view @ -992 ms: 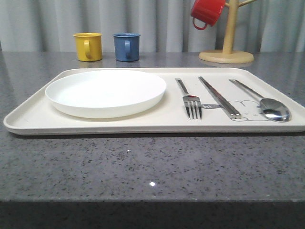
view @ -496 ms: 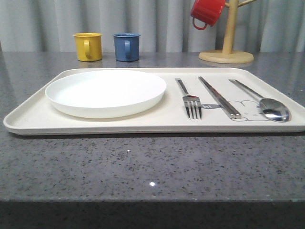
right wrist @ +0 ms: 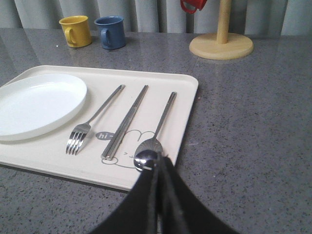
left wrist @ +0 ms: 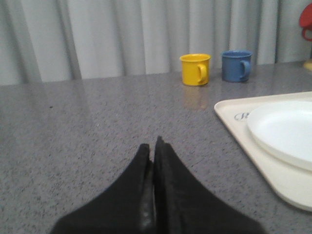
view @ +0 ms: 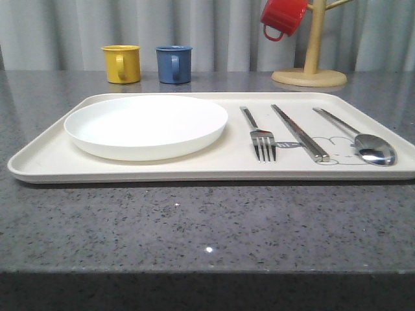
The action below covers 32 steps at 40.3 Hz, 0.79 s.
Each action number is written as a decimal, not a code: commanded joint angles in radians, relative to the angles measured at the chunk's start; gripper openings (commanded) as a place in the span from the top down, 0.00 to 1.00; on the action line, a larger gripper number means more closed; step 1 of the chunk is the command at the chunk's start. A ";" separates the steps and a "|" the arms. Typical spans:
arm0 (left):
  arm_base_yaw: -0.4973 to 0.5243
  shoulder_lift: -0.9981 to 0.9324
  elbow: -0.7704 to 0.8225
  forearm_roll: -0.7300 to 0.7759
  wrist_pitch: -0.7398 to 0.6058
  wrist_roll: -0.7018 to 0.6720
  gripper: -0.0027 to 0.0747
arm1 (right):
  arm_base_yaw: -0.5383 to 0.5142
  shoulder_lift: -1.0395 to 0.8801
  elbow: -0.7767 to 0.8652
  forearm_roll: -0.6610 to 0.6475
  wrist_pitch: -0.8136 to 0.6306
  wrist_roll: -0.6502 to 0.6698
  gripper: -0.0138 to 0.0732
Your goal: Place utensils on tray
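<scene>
Shiny metal fork [view: 260, 137], flat chopsticks [view: 299, 133] and long-handled spoon [view: 363, 140] lie lengthwise on the cream plastic tray [view: 39, 159]; the right end effector [right wrist: 159, 163], closed and empty, hovers nearest the spoon bowl; the left end effector [left wrist: 152, 161] is likewise shut.

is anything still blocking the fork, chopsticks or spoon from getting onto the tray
Nothing visible does. The fork, chopsticks and spoon already lie side by side on the tray, to the right of the white plate. The mugs and wooden stand sit beyond the tray's far rim, off it.
</scene>
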 commanded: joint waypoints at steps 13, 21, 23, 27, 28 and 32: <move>0.027 -0.024 0.149 -0.007 -0.193 -0.034 0.99 | -0.001 0.011 -0.026 -0.017 -0.085 -0.011 0.93; 0.027 -0.022 0.149 -0.007 -0.193 -0.034 0.99 | -0.001 0.011 -0.026 -0.017 -0.085 -0.011 0.93; 0.027 -0.022 0.149 -0.007 -0.193 -0.034 0.99 | -0.001 0.011 -0.026 -0.017 -0.085 -0.011 0.93; 0.027 -0.022 0.149 -0.007 -0.193 -0.034 0.99 | -0.001 0.011 -0.026 -0.017 -0.085 -0.011 0.93; 0.027 -0.022 0.149 -0.007 -0.193 -0.034 0.99 | -0.001 0.011 -0.026 -0.017 -0.085 -0.011 0.93; 0.027 -0.022 0.149 -0.007 -0.193 -0.034 0.99 | -0.001 0.011 -0.026 -0.017 -0.085 -0.011 0.93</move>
